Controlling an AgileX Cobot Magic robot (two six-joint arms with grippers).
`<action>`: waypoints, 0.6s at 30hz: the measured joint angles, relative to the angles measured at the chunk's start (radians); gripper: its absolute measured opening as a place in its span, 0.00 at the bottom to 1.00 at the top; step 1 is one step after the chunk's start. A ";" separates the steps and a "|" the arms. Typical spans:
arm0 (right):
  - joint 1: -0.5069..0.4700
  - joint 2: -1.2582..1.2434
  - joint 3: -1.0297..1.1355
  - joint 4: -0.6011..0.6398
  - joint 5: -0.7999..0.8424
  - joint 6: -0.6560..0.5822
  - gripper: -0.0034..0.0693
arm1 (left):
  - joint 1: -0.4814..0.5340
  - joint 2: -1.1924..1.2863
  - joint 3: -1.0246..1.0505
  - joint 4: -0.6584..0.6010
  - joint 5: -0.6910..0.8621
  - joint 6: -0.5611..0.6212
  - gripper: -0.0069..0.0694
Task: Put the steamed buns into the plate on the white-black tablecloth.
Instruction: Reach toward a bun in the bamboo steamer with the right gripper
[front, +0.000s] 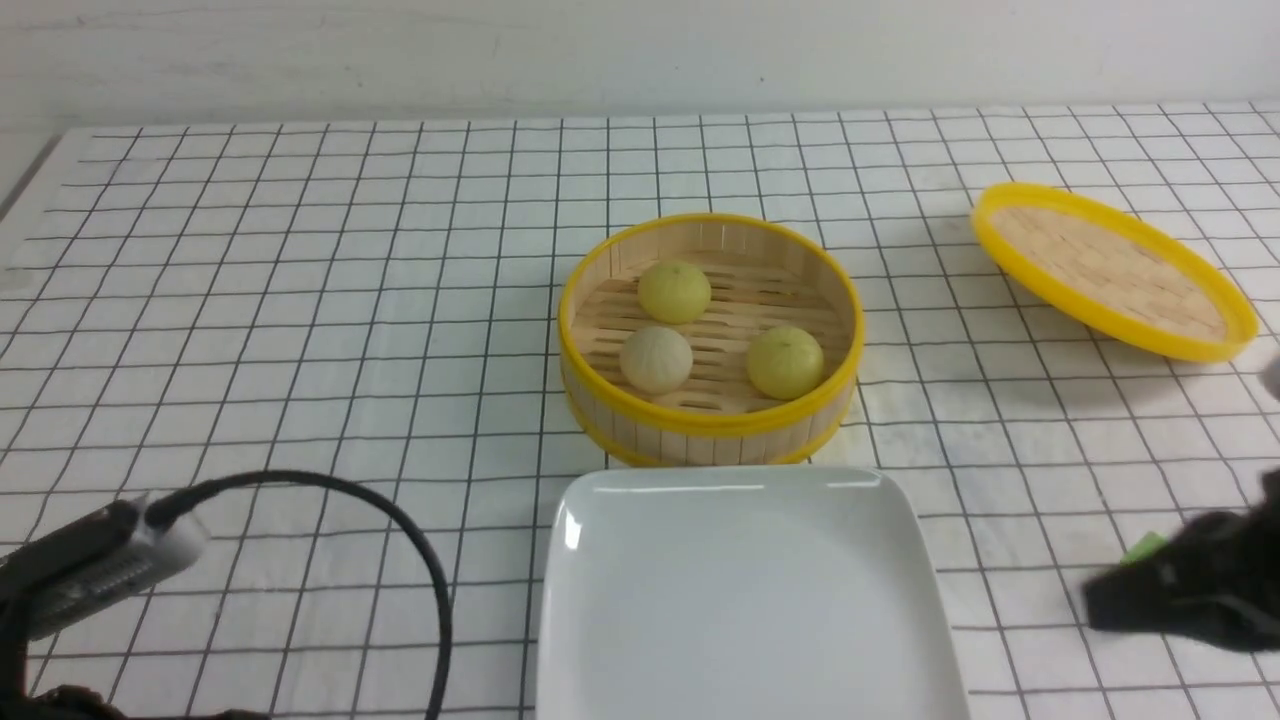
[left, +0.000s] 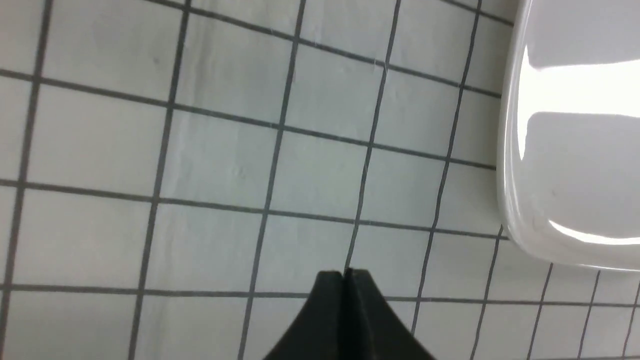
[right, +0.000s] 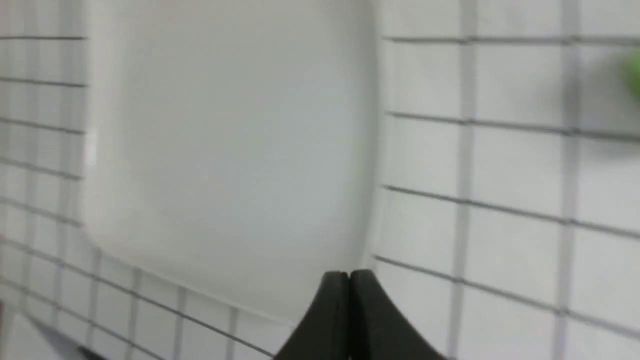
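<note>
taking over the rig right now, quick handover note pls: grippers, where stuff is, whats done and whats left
Left gripper: shut, empty, over the white-black grid tablecloth beside the glossy white rounded-square plate.
Right gripper: shut, empty, near the plate's edge.
Two pale yellow-green pleated buns and one off-white bun sit in the round yellow-rimmed bamboo steamer basket; its woven lid lies off to the right.
Done: no bun in the plate yet.
Left: all three buns into the plate.

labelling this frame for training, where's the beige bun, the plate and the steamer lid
beige bun (front: 655, 358), front view, top of its dome
plate (front: 745, 600), front view, bare middle of its floor
steamer lid (front: 1110, 268), front view, woven face
</note>
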 joint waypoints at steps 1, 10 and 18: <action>0.021 0.041 -0.024 0.035 -0.008 -0.038 0.09 | 0.000 0.020 0.000 -0.004 -0.003 0.009 0.10; 0.227 0.480 -0.451 -0.086 -0.160 -0.037 0.36 | 0.000 0.050 -0.005 -0.003 -0.057 0.021 0.19; 0.252 0.808 -0.765 -0.381 -0.295 0.092 0.56 | 0.000 0.050 -0.005 -0.003 -0.085 0.019 0.30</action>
